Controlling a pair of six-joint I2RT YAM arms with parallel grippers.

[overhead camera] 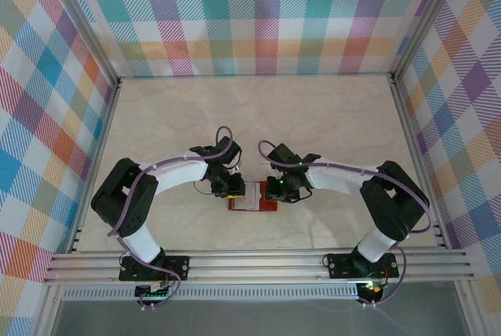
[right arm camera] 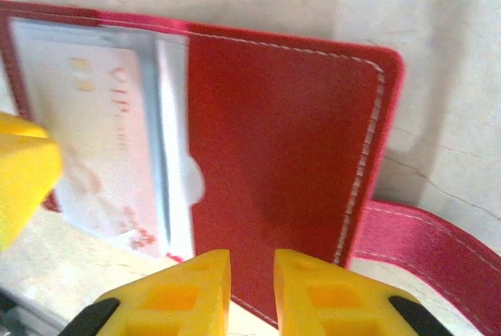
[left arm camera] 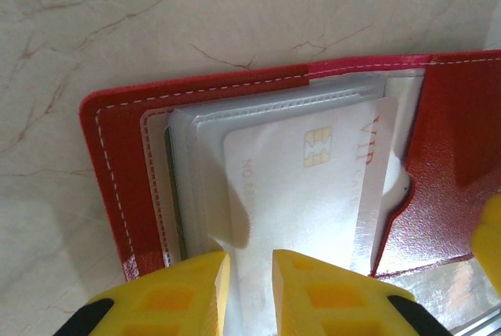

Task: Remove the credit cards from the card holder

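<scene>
The card holder (overhead camera: 252, 199) lies opened flat on the tabletop (overhead camera: 329, 117), between the two arms and near their grippers. One half carries a stack of clear plastic sleeves (left arm camera: 266, 105). On top of the stack sits a white credit card (left arm camera: 313, 187) with a gold chip and "VIP" lettering, which appears to stand partly out of its sleeve. A darker edge deeper in the stack may be another card, but it is too thin to tell. The other half is a plain red flap (right arm camera: 274, 132) with a strap (right arm camera: 438, 238) trailing off it. The card is probably light, stiff and glossy, so it may slip against flat pads and cling inside the plastic. The best hold looks like a free edge, pinched across the thickness and drawn out along the pocket rather than lifted. The holder itself seems soft and light, and would likely drag along unless it is pinned. The left tool (left arm camera: 250, 261) has its fingers nearly together at the card's near edge, and I cannot tell whether it pinches the card or merely rests on it. The right tool (right arm camera: 252, 261) shows the same narrow slit over the red flap's near edge, and I cannot tell whether it clamps or only presses.
</scene>
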